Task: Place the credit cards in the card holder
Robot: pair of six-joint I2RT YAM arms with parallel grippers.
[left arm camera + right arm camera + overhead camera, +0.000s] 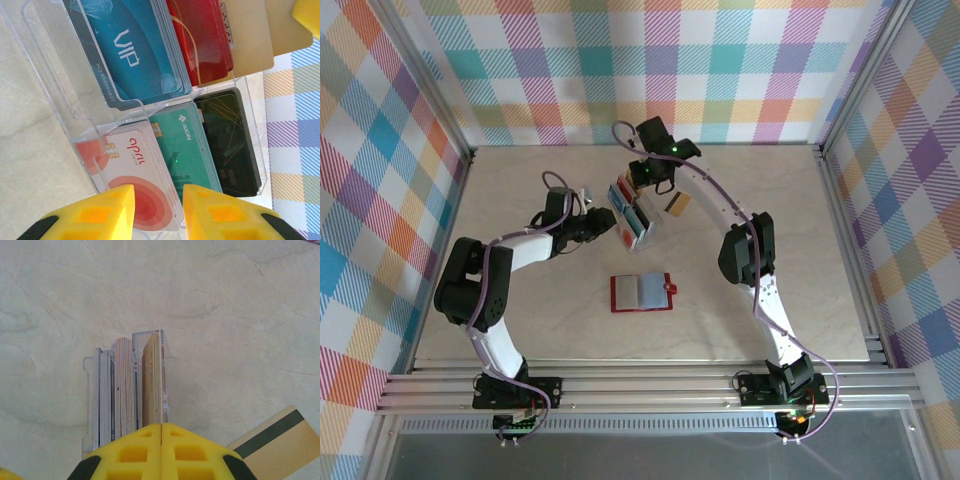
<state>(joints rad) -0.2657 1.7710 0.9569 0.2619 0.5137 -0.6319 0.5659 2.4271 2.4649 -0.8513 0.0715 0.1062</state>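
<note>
Left jaws slightly parted at the white-red card (132,170); right jaws shut above the rack (89,390)

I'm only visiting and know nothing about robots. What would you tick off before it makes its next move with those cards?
1. Card holder lying open, pockets facing up: ok.
2. Left gripper open and holding nothing: ok.
3. Left gripper lined up on the white-red card in the clear rack: cannot tell.
4. Right gripper shut and carrying nothing, above the rack's end: ok.
5. Right gripper steadying the rack: cannot tell.
6. Gold striped card in the holder: not ok, it lies flat beside the rack.
</note>
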